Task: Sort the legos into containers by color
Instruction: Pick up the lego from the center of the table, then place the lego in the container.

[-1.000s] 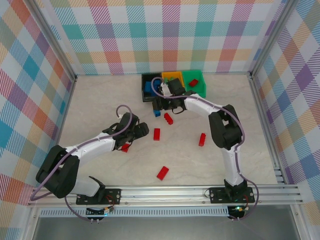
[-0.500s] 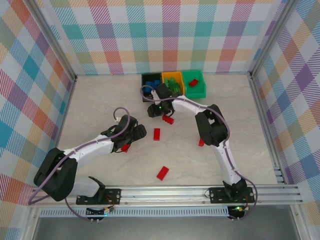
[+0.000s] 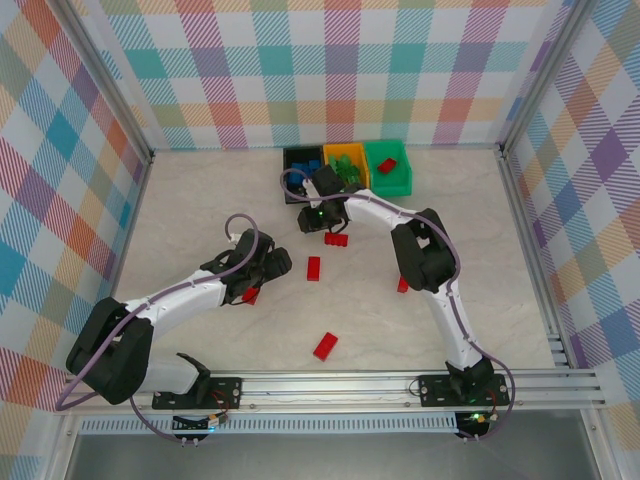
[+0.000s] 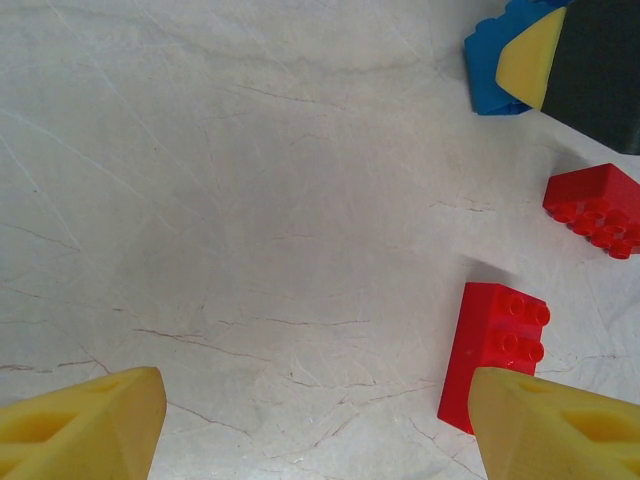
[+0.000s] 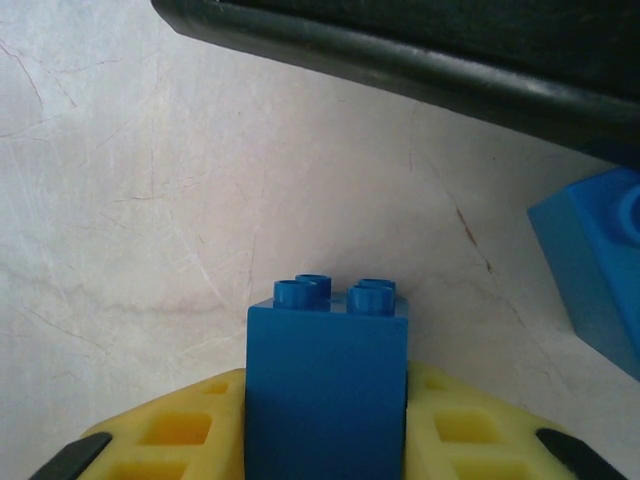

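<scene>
Right gripper [image 3: 313, 217] clamps a blue brick [image 5: 327, 370], black bin [image 3: 303, 151] just ahead; left gripper [image 4: 320, 420] spread, red brick [image 4: 495, 350] beside one fingertip. Several red bricks [image 3: 325, 345] lie unsorted.

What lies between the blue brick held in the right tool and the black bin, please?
Just bare tabletop between the held brick and the bin wall, in the right wrist view; another blue brick sits aside.

Loose blue brick [image 5: 595, 265] — half off-frame, right
</scene>
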`<action>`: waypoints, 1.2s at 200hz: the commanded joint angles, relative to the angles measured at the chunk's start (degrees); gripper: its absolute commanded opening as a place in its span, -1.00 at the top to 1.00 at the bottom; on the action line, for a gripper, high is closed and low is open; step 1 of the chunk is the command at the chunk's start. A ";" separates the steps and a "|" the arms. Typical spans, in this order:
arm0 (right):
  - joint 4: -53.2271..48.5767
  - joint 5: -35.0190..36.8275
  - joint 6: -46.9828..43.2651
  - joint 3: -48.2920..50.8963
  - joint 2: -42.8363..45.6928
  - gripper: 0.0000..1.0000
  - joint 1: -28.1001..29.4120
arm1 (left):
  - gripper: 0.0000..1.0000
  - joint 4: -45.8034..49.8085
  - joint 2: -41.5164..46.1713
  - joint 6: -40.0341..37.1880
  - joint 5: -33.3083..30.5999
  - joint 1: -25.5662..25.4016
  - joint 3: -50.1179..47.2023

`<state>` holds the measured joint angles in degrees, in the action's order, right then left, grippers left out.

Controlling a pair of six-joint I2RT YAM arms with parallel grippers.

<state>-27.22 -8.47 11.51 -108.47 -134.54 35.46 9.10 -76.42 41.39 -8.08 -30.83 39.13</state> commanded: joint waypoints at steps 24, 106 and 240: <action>-1.05 -2.78 1.10 -7.23 3.22 0.35 -1.55 | -0.58 2.52 -0.08 -0.51 -0.91 0.51 1.29; -1.27 0.44 2.01 -25.55 -5.12 0.34 -3.72 | -0.58 2.26 -0.48 0.19 -0.36 0.59 0.94; 1.37 5.09 1.79 -39.66 -15.72 -0.38 -5.87 | -0.58 4.04 1.78 0.42 -1.43 0.68 -0.14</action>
<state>-25.93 -3.18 13.30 -145.82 -150.93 30.04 12.14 -75.88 41.34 -8.67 -30.61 39.16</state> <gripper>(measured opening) 0.667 0.790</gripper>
